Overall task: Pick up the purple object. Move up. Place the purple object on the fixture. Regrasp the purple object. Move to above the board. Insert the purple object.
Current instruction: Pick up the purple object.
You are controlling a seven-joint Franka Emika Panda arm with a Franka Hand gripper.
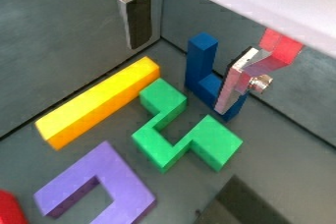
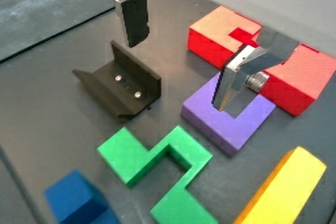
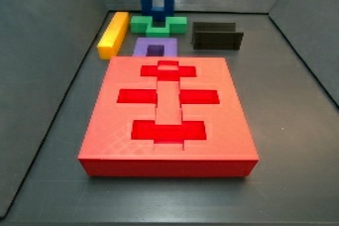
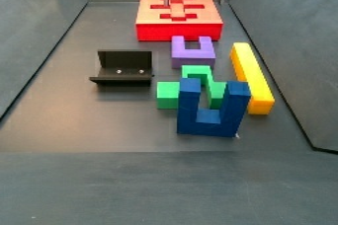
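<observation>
Dark grey floor, open empty pincer point(image 2: 184, 56) above green object point(image 2: 226, 118).

The fingers point(image 2: 184, 56) hang spread above the green object point(image 2: 226, 120).

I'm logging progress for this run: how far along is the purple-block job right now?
Nothing looks done yet. The purple object lies flat on the floor between the board and the green block, not on the fixture, which stands bare. In hand: the gripper hangs open above the floor, holding nothing, high over the green block. Left: pick up, place on fixture, regrasp, move above the board, insert.
</observation>
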